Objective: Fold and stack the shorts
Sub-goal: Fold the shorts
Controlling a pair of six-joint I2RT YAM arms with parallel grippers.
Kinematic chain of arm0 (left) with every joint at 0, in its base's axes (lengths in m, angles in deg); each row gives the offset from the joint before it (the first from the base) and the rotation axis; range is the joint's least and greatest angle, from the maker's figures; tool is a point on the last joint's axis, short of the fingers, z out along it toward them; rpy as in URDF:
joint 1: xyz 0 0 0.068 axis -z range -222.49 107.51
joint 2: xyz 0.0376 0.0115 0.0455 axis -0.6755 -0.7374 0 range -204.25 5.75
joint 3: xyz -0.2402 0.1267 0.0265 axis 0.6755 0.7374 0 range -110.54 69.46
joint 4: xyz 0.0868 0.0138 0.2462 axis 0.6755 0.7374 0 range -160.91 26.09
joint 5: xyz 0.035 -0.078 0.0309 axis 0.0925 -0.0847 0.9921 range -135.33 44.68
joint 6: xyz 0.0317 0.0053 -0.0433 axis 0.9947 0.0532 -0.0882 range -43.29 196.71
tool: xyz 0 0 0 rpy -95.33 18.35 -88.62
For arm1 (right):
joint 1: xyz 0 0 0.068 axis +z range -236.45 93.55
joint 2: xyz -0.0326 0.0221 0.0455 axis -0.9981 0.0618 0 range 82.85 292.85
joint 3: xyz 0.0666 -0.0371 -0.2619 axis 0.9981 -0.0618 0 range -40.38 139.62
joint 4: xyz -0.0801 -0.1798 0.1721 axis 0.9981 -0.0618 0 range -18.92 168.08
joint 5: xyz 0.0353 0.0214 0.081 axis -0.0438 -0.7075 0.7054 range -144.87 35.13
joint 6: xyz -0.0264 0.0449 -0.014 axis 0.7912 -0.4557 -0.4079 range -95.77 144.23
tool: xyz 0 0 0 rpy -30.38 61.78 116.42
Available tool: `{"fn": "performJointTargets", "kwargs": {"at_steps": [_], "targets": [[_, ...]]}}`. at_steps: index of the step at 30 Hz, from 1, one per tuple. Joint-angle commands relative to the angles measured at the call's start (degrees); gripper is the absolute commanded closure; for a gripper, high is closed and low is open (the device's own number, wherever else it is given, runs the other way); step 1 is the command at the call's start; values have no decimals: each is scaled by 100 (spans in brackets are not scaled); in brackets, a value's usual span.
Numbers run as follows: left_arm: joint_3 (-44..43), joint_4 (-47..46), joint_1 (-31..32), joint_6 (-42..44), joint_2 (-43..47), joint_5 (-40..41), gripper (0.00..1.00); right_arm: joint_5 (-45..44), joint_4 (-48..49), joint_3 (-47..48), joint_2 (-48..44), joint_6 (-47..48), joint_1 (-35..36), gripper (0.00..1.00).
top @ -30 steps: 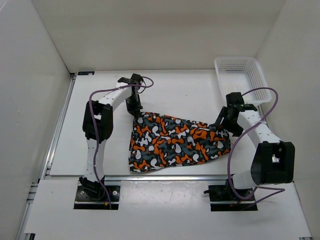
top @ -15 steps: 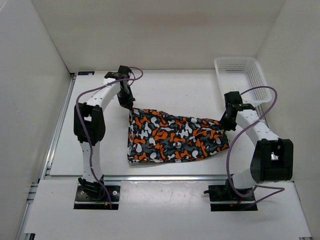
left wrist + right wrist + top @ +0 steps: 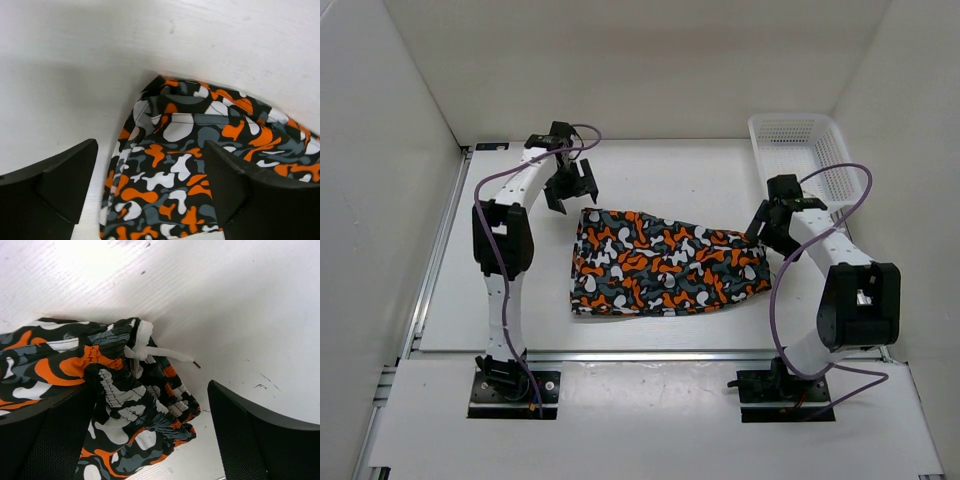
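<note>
A: Top external view is showing the shorts (image 3: 665, 265) lying flat at the centre of the counter (image 3: 700, 180), apparently doubled over once, leg on leg.
B: And the arms?
A: The left gripper (image 3: 570, 188) is hovering just off the cloth's 10 o'clock corner, jaws apart, holding nothing. The right gripper (image 3: 765, 232) is sitting at the 3 o'clock end, by the waistband and its white drawstring (image 3: 142, 345), jaws also spread and empty.
B: So what is remaining?
A: I am judging that another fold across is waiting, then the stacking; no pile is showing.
B: Anything getting in the way?
A: Only a white mesh basket (image 3: 798, 150) standing at the counter's 1 o'clock, near the right gripper but apart from the cloth. The loose drawstring is trailing out.
</note>
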Motion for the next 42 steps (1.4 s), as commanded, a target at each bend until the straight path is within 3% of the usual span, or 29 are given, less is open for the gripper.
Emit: {"fn": "performJointTargets", "kwargs": {"at_steps": [1,4,6,12,14,16,18,23,28,29,32,36,38,42], "targets": [[83,151,-117,-5,490,256,0,-143,-27,235,-427,-49,-27,4],[478,203,-118,-57,1140,537,0,-20,-106,-63,-884,-111,-27,4],[1241,64,-170,-119,1790,599,0,59,-160,-275,-1235,-233,-79,4],[4176,-561,-47,-390,3398,-50,19,393,-432,-882,-1913,-234,-184,6],[5071,-815,171,-514,3690,-480,16,394,-493,-953,-2037,-234,-185,6],[5531,-965,312,-638,4006,-850,10,394,-546,-953,-2037,-234,-185,6],[5996,-1185,557,-787,4060,-912,10,394,-547,-882,-2090,-181,-237,6],[6237,-1396,883,-866,3727,-676,17,446,-547,-830,-2090,-181,-238,6],[5982,-1607,884,-621,2579,-464,39,438,-669,-891,-2143,-243,-238,5],[5929,-1659,884,-620,2409,-464,55,438,-670,-891,-2143,-243,-299,5],[5850,-1660,884,-498,2206,-464,90,438,-722,-891,-2143,-173,-361,5],[5876,-1590,332,-708,2907,-263,90,665,-722,-891,-2143,29,-475,5],[6007,-1389,-106,-786,3285,-43,90,990,-670,-891,-2091,91,-475,4],[6061,-1247,-381,-787,3892,46,90,2052,-275,-1093,-1827,494,-475,4]]}}
